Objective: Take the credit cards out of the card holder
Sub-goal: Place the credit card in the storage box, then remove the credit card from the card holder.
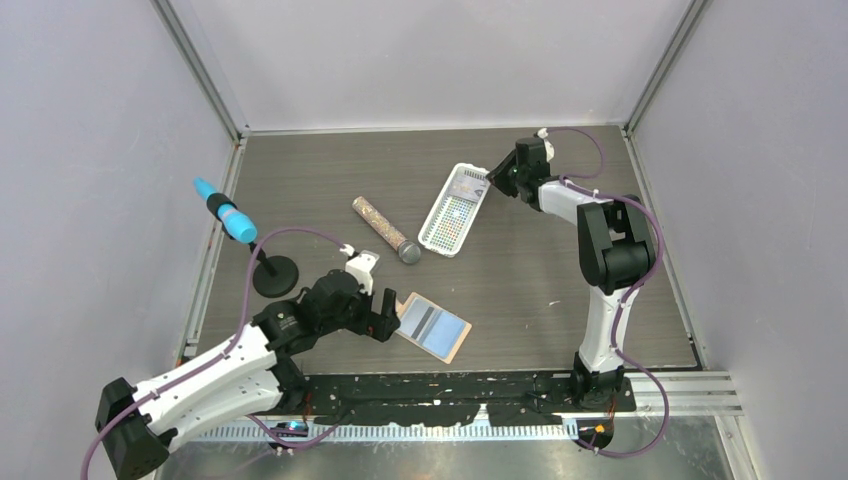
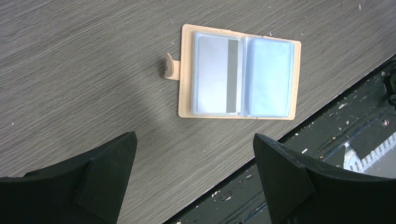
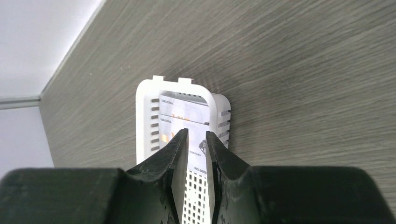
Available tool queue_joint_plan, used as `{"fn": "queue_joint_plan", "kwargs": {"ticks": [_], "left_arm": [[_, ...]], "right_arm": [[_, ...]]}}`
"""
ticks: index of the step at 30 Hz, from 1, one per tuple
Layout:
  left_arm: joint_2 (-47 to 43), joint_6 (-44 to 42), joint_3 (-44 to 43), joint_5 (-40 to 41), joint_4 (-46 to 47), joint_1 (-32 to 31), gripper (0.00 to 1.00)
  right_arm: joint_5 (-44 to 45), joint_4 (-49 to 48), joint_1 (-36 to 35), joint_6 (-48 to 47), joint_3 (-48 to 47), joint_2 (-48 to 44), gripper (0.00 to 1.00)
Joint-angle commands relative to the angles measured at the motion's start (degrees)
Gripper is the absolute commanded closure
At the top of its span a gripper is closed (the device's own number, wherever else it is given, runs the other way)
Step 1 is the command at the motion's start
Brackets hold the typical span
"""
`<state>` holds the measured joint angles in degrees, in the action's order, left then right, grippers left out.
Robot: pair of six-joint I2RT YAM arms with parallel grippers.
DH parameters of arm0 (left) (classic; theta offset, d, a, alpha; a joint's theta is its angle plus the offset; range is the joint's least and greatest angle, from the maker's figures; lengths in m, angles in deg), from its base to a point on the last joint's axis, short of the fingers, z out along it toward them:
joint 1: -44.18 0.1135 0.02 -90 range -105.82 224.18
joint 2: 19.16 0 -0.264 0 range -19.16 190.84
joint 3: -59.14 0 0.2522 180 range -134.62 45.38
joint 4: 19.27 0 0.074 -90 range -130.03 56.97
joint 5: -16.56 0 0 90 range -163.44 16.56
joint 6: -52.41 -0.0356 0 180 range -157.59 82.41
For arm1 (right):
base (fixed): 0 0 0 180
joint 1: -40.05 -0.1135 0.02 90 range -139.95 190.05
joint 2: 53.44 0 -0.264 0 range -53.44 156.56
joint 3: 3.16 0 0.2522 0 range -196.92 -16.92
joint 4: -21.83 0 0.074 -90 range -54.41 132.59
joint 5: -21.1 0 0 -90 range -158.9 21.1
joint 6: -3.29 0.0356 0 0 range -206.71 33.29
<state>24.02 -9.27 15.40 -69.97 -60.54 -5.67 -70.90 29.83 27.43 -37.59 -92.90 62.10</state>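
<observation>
The tan card holder (image 1: 433, 327) lies open and flat near the table's front edge. In the left wrist view the card holder (image 2: 239, 77) shows two bluish-grey pockets and a tab on its left. A pale card with a dark stripe (image 2: 217, 77) sits in the left pocket. My left gripper (image 1: 387, 318) is open and empty just left of the holder, apart from it; in its own view the left gripper (image 2: 194, 137) has wide-spread jaws. My right gripper (image 1: 490, 180) hovers at the far end of the white basket. Its jaws (image 3: 196, 135) stand narrowly apart, holding nothing, above two printed cards (image 3: 184, 109) lying in the basket.
The white slotted basket (image 1: 436, 205) lies at the back centre; its rim also shows in the right wrist view (image 3: 144, 121). A glittery tube (image 1: 385, 230) lies left of it. A blue-tipped tool on a black round stand (image 1: 275, 275) stands at the left. The black front rail (image 2: 345, 140) runs just past the holder.
</observation>
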Motion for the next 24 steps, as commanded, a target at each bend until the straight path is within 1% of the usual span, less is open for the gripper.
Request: {"fn": "queue_joint_plan", "kwargs": {"ticks": [1, 4, 7, 14, 21, 24], "left_arm": [[0.75, 1.12, -0.09, 3.02, 1.48, 0.1, 0.0], [2.46, 1.65, -0.32, 4.64, 1.45, 0.1, 0.0], [4.87, 1.29, -0.43, 3.66, 2.56, 0.1, 0.01], [11.31, 1.34, -1.77, 1.49, 4.82, 0.1, 0.17], [17.43, 2.6, -1.62, -2.76, 10.67, 1.44, 0.29], [21.09, 2.74, -1.76, -5.59, 13.45, 1.92, 0.37]], "right_arm": [[0.16, 3.0, -0.02, -4.41, -2.7, -4.66, 0.72], [-1.07, 4.06, -0.03, -6.13, -0.85, -7.99, 0.71], [-3.05, 4.7, -0.23, -7.47, 2.15, -12.76, 0.68], [-9.45, 6.83, -2.17, -11.1, 12.93, -24.15, 0.65], [-12.44, 8.56, -6.0, -16.08, 26.75, -36.36, 0.64], [-13.1, 8.6, -8.16, -16.53, 32.08, -42.22, 0.63]]}}
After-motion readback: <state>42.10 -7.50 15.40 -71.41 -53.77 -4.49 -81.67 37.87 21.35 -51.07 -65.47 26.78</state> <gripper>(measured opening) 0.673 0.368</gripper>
